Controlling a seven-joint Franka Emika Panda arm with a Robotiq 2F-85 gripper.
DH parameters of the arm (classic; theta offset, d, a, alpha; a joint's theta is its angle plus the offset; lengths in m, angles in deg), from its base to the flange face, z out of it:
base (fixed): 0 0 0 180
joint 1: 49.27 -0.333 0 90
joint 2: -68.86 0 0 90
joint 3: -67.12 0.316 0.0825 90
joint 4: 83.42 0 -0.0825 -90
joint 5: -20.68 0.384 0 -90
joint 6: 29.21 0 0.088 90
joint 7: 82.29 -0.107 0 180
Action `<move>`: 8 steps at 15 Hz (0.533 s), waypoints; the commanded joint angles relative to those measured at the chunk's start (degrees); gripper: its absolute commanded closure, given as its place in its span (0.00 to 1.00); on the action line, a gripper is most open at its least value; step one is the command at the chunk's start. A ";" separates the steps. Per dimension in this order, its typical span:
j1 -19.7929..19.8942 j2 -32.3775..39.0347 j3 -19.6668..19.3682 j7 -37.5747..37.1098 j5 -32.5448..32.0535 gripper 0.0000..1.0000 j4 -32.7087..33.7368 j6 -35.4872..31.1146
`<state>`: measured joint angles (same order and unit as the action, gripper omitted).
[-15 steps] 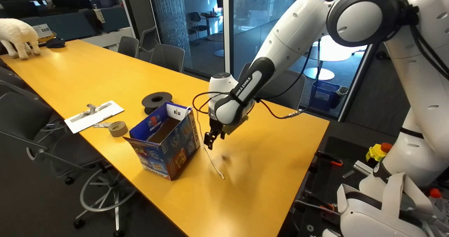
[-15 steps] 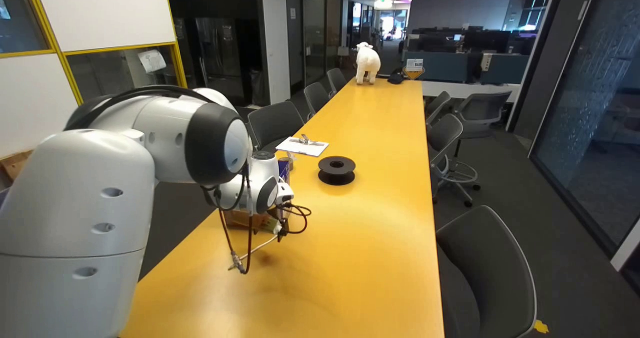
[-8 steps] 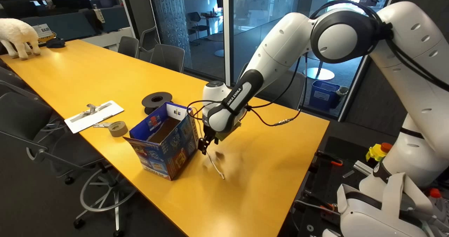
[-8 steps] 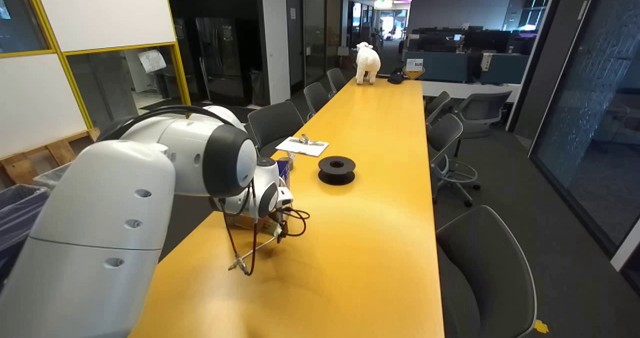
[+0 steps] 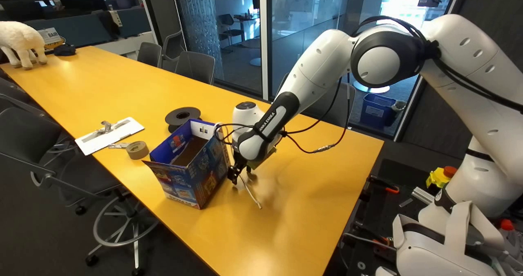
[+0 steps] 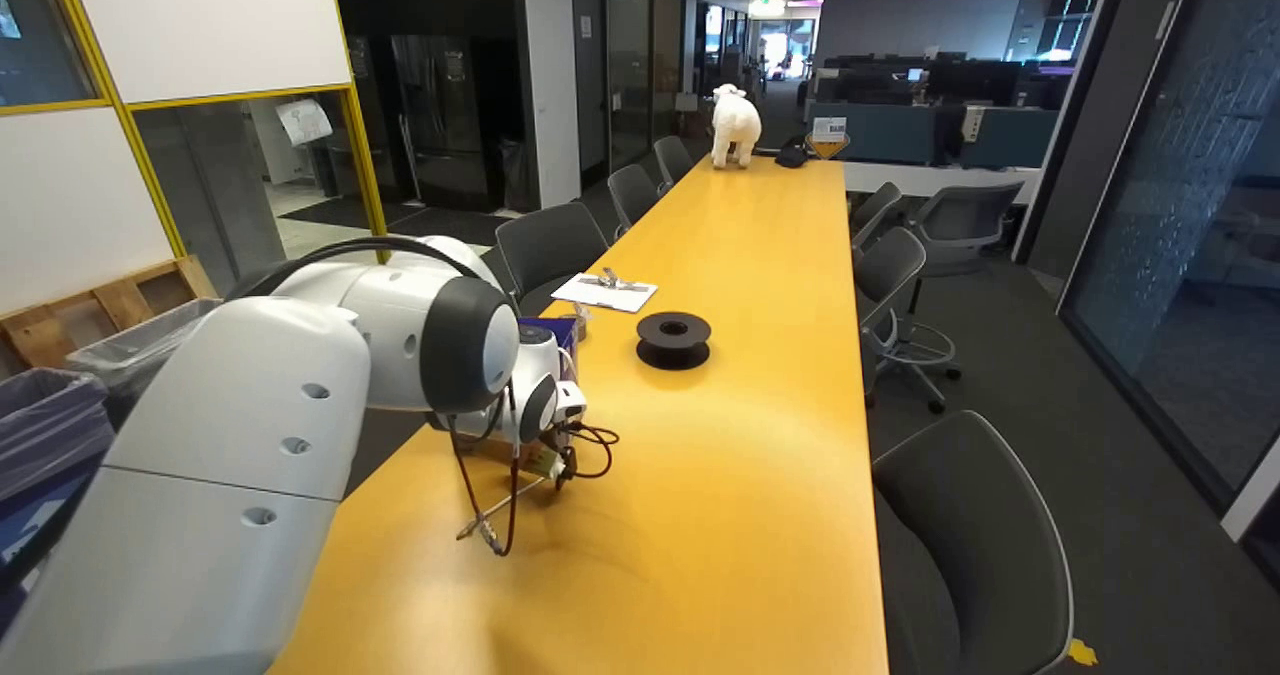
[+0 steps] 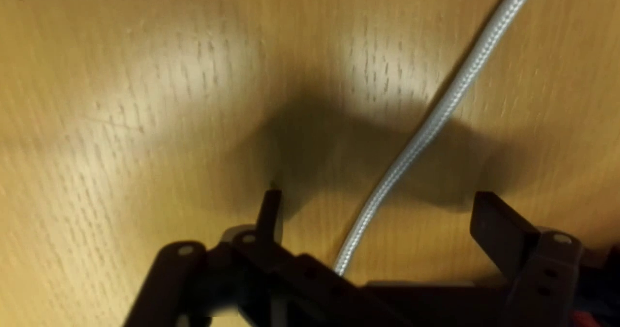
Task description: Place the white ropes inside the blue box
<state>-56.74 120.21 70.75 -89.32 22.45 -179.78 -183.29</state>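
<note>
In an exterior view, one blue box [image 5: 207, 169] stands open left of centre, one dark spool [image 5: 175, 120] above it, one clipboard [image 5: 108, 137] and one tape roll [image 5: 137, 153] to its left. Right of the box, a single white rope [image 5: 250, 192] lies on the table [image 5: 294, 227], a pale stretch also showing at the upper right rim. The arm [image 5: 282, 108] has come lower and nearer the box than a second ago; the rope's loose end keeps its place. In an exterior view, the arm hides most of the box; two lined bins [image 6: 150, 345] show at far left, largely covered earlier. Only the wrist view shows into the gripper [image 7: 379, 193]: its two fingers [image 7: 503, 235] stand wide apart, the rope running from upper right down between them.
</note>
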 commanded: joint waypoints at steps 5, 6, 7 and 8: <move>-2.55 2.55 -2.68 -1.90 -0.61 0.00 4.81 1.97; -2.74 2.65 -2.92 -2.06 -0.66 0.00 4.98 1.90; -2.88 2.75 -3.09 -2.20 -0.67 0.00 5.14 1.90; -3.05 2.87 -3.30 -2.33 -0.75 0.00 5.31 1.96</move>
<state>-58.55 121.72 68.75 -90.13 22.39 -177.23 -182.44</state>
